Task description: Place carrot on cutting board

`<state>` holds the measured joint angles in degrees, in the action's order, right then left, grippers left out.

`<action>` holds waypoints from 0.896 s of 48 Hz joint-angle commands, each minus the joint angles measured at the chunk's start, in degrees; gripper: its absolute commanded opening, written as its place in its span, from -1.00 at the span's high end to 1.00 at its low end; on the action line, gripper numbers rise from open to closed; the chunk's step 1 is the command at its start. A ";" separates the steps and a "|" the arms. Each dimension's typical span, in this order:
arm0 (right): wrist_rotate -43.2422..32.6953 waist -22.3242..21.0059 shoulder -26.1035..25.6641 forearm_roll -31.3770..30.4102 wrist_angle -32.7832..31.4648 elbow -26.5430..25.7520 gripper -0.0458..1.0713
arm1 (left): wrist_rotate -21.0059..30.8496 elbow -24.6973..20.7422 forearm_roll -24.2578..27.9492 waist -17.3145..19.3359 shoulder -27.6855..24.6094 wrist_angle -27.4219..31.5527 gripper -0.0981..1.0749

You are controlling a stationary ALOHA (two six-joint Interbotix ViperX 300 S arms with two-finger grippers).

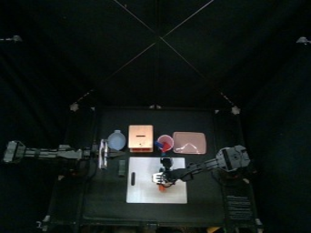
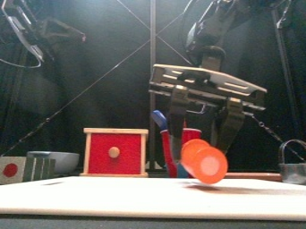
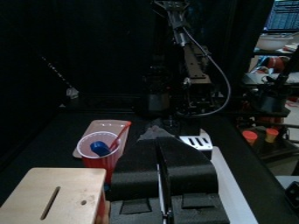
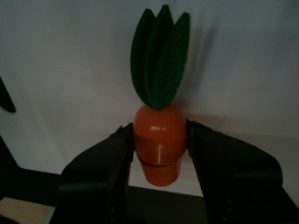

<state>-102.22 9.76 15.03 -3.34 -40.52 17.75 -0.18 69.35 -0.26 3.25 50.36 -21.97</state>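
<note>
An orange carrot [image 4: 160, 147] with green leaves stands between the jaws of my right gripper [image 4: 160, 131], which is shut on its body. In the front view the carrot [image 2: 206, 165] hangs tilted from the right gripper [image 2: 203, 146], at or just above the white cutting board [image 2: 107, 199]. In the top view the right gripper [image 1: 165, 177] and the carrot [image 1: 159, 183] are over the middle of the board [image 1: 138, 188]. My left gripper [image 3: 163, 162] looks shut and empty and rests at the table's left side [image 1: 102, 160].
Behind the board stand a wooden box with a red face [image 2: 116, 152], a red cup [image 3: 103, 145] with a blue thing in it, and a pinkish container [image 1: 190, 141]. A grey dish [image 1: 116, 140] sits at the back left.
</note>
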 commanded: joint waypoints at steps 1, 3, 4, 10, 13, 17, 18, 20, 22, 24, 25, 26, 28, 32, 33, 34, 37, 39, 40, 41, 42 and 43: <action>-0.09 -0.35 0.26 0.09 1.41 -2.64 -0.32 | 0.09 -0.62 -1.05 0.09 -0.18 -0.53 0.68; 0.00 -0.35 0.88 -0.18 1.93 -3.08 -0.32 | 0.18 -0.62 -1.76 -0.18 -0.09 -0.62 0.68; 0.00 -0.44 1.32 -0.35 2.11 -3.34 -0.32 | 0.09 -0.62 -2.02 -0.18 -0.09 -0.62 0.68; 0.00 -0.62 1.93 -0.53 2.55 -3.43 -0.35 | 0.00 -0.44 -2.90 -0.18 -0.09 -0.70 0.68; -0.09 -0.79 1.93 -0.53 2.46 -3.08 -0.38 | 0.00 -0.35 -2.90 -0.18 -0.09 -0.70 0.68; -0.35 -0.97 1.85 -0.62 2.55 -2.64 -0.45 | 0.00 -0.35 -2.90 -0.18 -0.09 -0.88 0.68; -0.44 -0.97 1.85 -0.70 2.55 -2.55 -0.46 | 0.00 -0.44 -2.90 -0.18 -0.09 -0.97 0.68; -0.62 -0.97 1.76 -0.97 2.46 -2.55 -0.50 | 0.09 -0.44 -2.99 -0.18 -0.09 -1.05 0.68; -0.70 -0.97 1.67 -1.14 2.46 -2.55 -0.53 | 0.00 -0.35 -2.90 -0.18 -0.09 -1.23 0.68; -0.79 -0.97 1.58 -1.23 2.46 -2.55 -0.56 | 0.00 -0.44 -2.90 -0.18 -0.09 -1.32 0.68; -0.79 -0.97 1.58 -1.23 2.46 -2.55 -0.58 | 0.09 -0.44 -2.90 -0.18 -0.09 -1.41 0.68; -0.79 -0.97 1.58 -1.23 2.46 -2.55 -0.59 | 0.09 -0.44 -2.90 -0.18 -0.09 -1.49 0.68; -0.70 -0.97 1.41 -1.23 2.46 -2.55 -0.61 | 0.09 -0.44 -2.90 -0.18 -0.09 -1.58 0.68; -0.09 -0.97 1.32 -1.23 2.37 -2.81 -0.66 | 0.00 -0.44 -2.90 -0.35 -0.09 -1.93 0.68; -0.09 -0.97 1.32 -1.23 2.37 -2.81 -0.67 | 0.00 -0.44 -2.99 -0.53 -0.09 -2.02 0.68; -0.18 -0.97 1.23 -1.23 2.20 -2.90 -0.68 | 0.00 -0.44 -2.90 -0.62 -0.09 -2.11 0.68; -0.53 -0.97 0.70 -1.76 1.85 -2.64 -0.70 | 0.00 -0.53 -2.90 -0.70 -0.09 -2.37 0.68; -0.88 -0.97 0.35 -2.37 1.23 -2.46 -0.70 | 0.00 -0.53 -2.90 -0.79 -0.09 -2.55 0.68; -0.88 -0.97 0.09 -2.64 0.88 -2.46 -0.70 | 0.00 -0.62 -2.90 -0.79 -0.09 -2.55 0.68; -0.88 -0.97 -0.09 -2.81 0.62 -2.46 -0.70 | 0.00 -0.62 -2.90 -0.88 -0.09 -2.55 0.68; -0.97 -0.97 -0.26 -2.99 0.18 -2.46 -0.70 | 0.00 -0.70 -2.99 -0.88 -0.09 -2.64 0.68; -0.88 -0.97 -0.53 -3.08 -0.18 -2.46 -0.70 | 0.09 -0.70 -2.90 -0.97 -0.09 -2.64 0.68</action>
<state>-103.01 9.32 17.84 -5.71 -39.64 15.73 -0.09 69.61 -3.16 2.46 50.36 -23.91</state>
